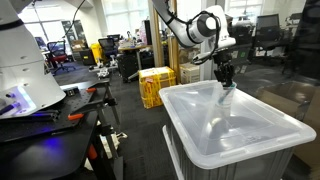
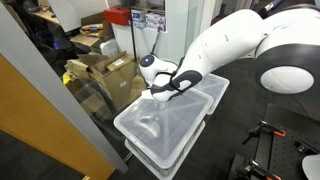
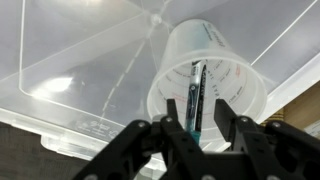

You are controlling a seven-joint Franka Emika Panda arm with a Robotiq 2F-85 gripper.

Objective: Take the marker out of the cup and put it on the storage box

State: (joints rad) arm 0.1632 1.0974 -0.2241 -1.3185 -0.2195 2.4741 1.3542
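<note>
Atop storage box [image 1: 240, 130] lid, clear cup [image 3: 210, 55], yellow crate [image 1: 155, 87] behind.

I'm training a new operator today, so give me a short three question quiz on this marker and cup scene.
1. True or false: the marker is lying flat on the storage box lid.
2. Where does the cup stand? A) on the storage box lid B) on the yellow crate C) on the floor
3. Fill in: in the wrist view, the tool has one finger on each side of the ____.
Key: 1 false, it stands inside the cup; 2 A; 3 marker.
</note>
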